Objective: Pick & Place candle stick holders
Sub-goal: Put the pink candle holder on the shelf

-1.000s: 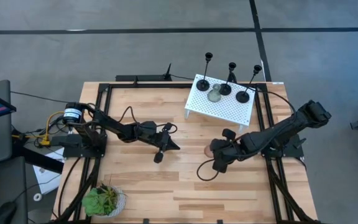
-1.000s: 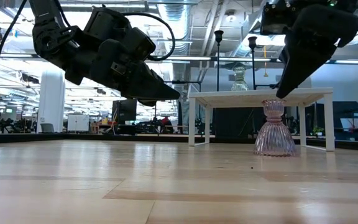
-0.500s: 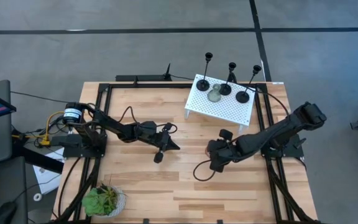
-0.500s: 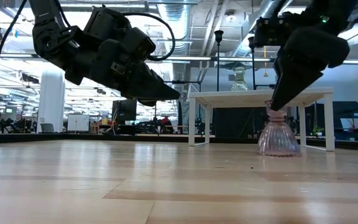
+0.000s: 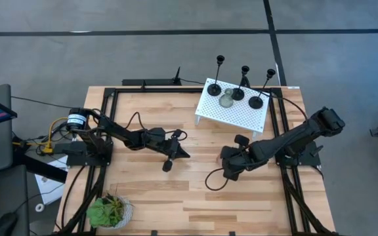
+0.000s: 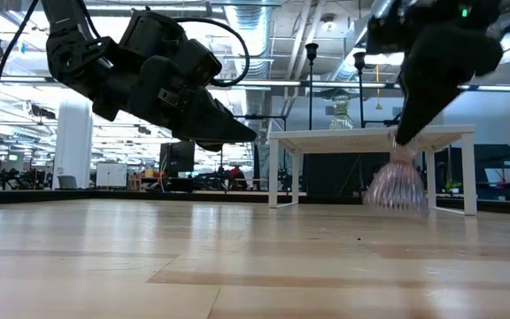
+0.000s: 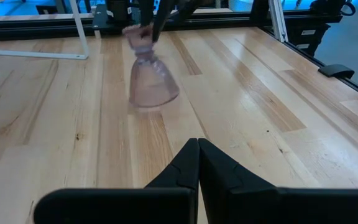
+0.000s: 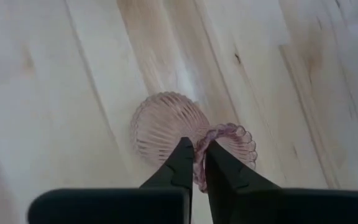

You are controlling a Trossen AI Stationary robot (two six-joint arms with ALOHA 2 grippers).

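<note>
Gripping pink holder [image 6: 397, 182] by its rim, right pincer [image 8: 194, 163] clamped, holder tilted off table [image 5: 176, 196], left pincer [image 7: 197, 163] together, idle.

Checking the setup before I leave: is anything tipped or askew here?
Yes. The pink holder is tilted and off the table, pinched at its rim by the right gripper. The stand with the other holders looks orderly.
</note>
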